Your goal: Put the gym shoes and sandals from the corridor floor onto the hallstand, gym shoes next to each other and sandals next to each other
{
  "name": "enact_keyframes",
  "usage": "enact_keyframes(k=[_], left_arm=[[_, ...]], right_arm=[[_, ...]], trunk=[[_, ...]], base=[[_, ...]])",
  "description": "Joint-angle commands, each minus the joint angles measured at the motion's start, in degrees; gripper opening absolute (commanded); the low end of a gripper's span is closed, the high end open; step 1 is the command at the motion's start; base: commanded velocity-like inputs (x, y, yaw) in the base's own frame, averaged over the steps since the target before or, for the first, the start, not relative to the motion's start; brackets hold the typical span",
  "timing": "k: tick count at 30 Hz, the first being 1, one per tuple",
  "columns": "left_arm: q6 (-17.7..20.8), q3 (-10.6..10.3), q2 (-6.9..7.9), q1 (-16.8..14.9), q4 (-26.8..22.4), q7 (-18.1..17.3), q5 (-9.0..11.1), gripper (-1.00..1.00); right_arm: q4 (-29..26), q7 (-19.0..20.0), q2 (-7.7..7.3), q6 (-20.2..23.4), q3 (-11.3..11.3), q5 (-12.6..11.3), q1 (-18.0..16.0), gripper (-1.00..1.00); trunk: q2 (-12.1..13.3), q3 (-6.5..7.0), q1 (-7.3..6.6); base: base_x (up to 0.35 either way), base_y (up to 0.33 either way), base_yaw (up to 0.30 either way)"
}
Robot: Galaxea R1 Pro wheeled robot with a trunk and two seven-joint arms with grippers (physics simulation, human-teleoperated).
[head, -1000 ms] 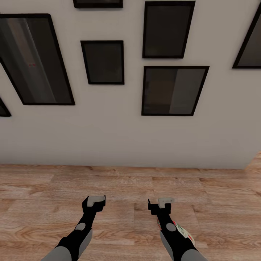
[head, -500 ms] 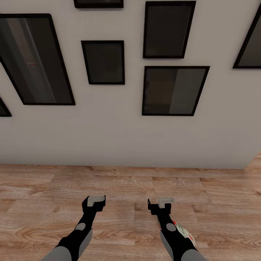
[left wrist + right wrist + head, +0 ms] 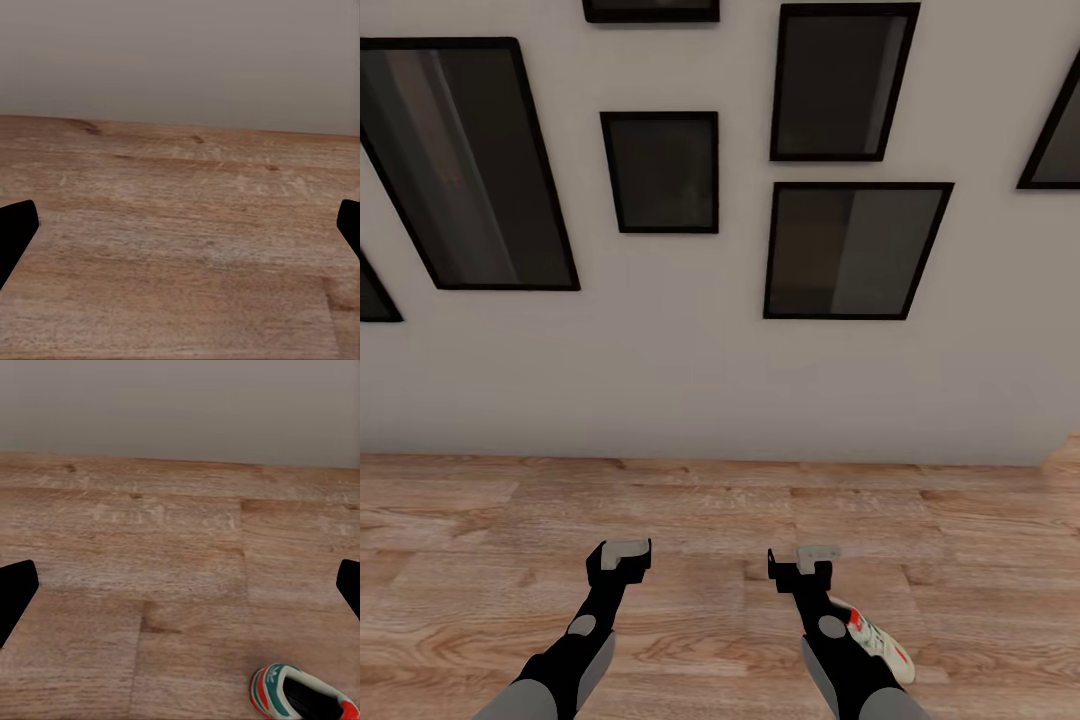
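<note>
Wood-grain planks of the corridor floor (image 3: 690, 520) run up to a pale wall (image 3: 690, 380) hung with dark picture frames (image 3: 665, 172), and that is most of what faces us. Our left claw (image 3: 622, 558) and right claw (image 3: 807, 562) hang low over the boards, side by side and well apart. Both are released and hold nothing; in each wrist view the black fingertips (image 3: 15, 229) sit wide at the two edges with bare floor between them.

One gym shoe (image 3: 878, 640) lies on the floor on our right, near us, just beside the right forearm and partly hidden behind it. The right wrist view catches its red-orange and green end (image 3: 300, 696), nearer to us than the claw's reach and off to one side rather than between the fingers.

We judge the task barely begun, or at least far from finished. This shoe is not yet lifted, and we cannot say where the second gym shoe, the two sandals and the shoe rack are from here. What is left, then, looks like nearly everything: bring the right claw back and over to this shoe, close on it, find the rack, and repeat for the others so that each pair sits together off the floor.
</note>
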Motion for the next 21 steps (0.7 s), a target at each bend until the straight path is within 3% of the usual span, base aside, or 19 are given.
enact_keyframes(k=[1, 21], left_arm=[[-0.19, 0.10, -0.02, -0.04, 0.05, 0.16, -0.18, 1.00], [-0.19, 0.09, -0.02, -0.04, 0.05, 0.16, -0.18, 1.00]], right_arm=[[0.05, -0.10, 0.06, -0.19, -0.41, 0.60, -0.04, 1.00], [0.05, -0.10, 0.06, -0.19, -0.41, 0.60, -0.04, 1.00]], trunk=[[-0.02, -0.05, -0.01], [-0.02, -0.05, -0.01]], base=[[0.000, 0.135, 0.000], [0.000, 0.067, 0.000]])
